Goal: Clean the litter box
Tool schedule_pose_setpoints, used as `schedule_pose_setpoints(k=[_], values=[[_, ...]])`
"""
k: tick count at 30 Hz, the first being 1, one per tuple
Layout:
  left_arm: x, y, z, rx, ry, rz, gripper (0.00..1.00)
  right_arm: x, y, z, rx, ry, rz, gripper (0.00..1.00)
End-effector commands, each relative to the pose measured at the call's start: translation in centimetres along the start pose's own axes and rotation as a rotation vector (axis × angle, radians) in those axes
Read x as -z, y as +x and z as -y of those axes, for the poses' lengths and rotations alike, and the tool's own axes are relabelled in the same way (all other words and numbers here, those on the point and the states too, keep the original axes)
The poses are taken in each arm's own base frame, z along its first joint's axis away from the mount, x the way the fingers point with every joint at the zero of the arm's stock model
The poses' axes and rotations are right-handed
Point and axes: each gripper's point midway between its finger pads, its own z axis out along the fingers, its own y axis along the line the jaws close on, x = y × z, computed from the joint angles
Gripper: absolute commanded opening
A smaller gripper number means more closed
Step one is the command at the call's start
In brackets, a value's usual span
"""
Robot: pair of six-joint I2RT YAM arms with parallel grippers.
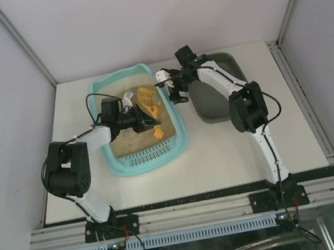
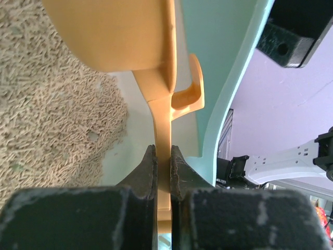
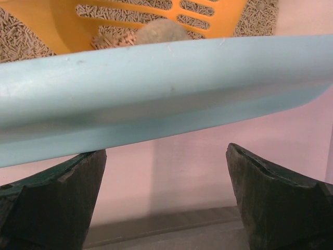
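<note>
The left gripper (image 2: pixel 164 161) is squeezed tight on the handle of the scoop (image 2: pixel 125 36). A lump (image 3: pixel 161 31) sits in the scoop (with some loose bits too). I think it is best to lift slowly, keep the scoop flat, and shake it a little so good litter drops through the slots. The right gripper (image 3: pixel 165 153) is open and holds nothing, just beside the right rim of the box (image 1: pixel 182 136). The box lies toward the back left of the table (image 1: pixel 224 154). The left gripper is over its middle.

A dark grey tray (image 1: pixel 211 105) rests on the table (image 1: pixel 224 154).
</note>
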Motion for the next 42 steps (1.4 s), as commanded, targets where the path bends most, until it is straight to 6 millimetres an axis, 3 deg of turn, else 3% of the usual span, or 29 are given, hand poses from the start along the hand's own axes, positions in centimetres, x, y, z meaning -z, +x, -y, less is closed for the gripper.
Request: schedule_pose_setpoints(k=[1, 9, 18, 25, 29, 31, 37, 39, 42], values=[[1.7, -0.3, 1.0, -0.049, 0.045, 0.053, 0.00, 2.2, -4.8, 0.4, 0.062, 0.025, 0.077, 0.99], [2.9, 0.2, 1.8, -0.067, 0.078, 0.088, 0.00, 2.6, -4.9, 0.3, 0.068, 0.031, 0.062, 0.99], [5.2, 0.6, 4.2, -0.153, 0.091, 0.135, 0.00, 4.5, -5.6, 0.5, -0.029, 0.094, 0.058, 1.00], [7.8, 1.1, 5.4, -0.211, 0.102, 0.207, 0.00, 9.2, -6.1, -0.2, -0.203, 0.162, 0.079, 1.00], [9.2, 1.5, 5.0, -0.196, 0.114, 0.249, 0.00, 12.1, -5.6, -2.7, -0.243, 0.182, 0.058, 1.00], [9.8, 1.4, 5.9, -0.195, 0.169, 0.300, 0.00, 13.3, -4.9, -4.0, -0.256, 0.193, 0.018, 1.00], [12.9, 1.7, 9.7, -0.066, 0.565, 0.477, 0.00, 16.5, -1.0, -7.9, -0.482, 0.229, -0.212, 1.00], [12.2, 1.8, 9.2, 0.020, 0.603, 0.430, 0.00, 17.7, 0.0, -9.3, -0.611, 0.234, -0.251, 1.00], [11.2, 2.5, 8.7, -0.004, 0.587, 0.403, 0.00, 19.7, 0.8, -11.9, -0.778, 0.222, -0.256, 1.00]])
